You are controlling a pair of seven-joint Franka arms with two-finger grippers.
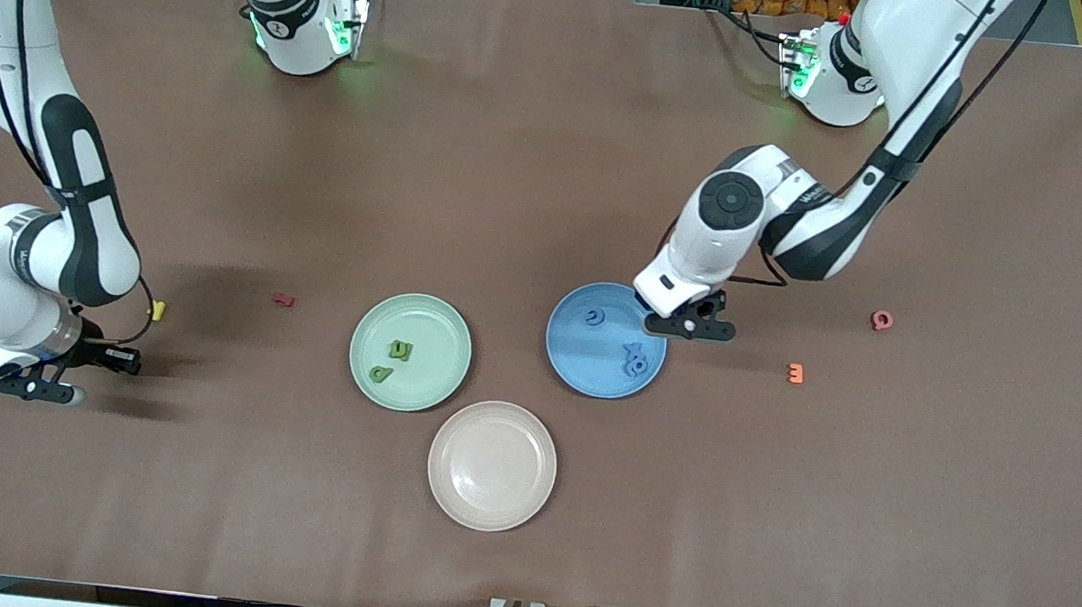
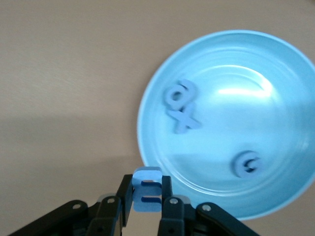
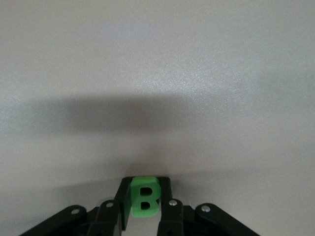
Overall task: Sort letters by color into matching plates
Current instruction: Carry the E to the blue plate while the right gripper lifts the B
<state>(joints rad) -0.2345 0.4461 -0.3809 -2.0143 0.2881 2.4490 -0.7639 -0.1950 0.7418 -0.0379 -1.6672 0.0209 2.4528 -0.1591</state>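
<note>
Left gripper [image 2: 146,206] clamped on blue letter E [image 2: 147,190], hanging just off rim of blue plate [image 1: 564,348], at the rim's edge toward the left arm's end of table. Plate interior lies straight ahead of the fingers; short carry inward, then release, probably. Already in blue plate: three blue letters [image 1: 636,360], one apart from the other two.

Right gripper [image 3: 143,212] clamped on green letter B [image 3: 143,196], low over bare table at the right arm's end. Green plate [image 1: 364,365], two green letters [image 1: 398,351] inside, close together, toward table centre; long carry ahead. Left arm much closer to its goal.

Beige-pink plate [image 1: 446,490] holding nothing, nearest the camera. Loose on table: yellow [image 1: 158,310], small red [image 1: 283,300], orange [image 1: 796,373], red-pink [image 1: 882,320].

Readable: "E" and "B" on held pieces. No brand legible.
</note>
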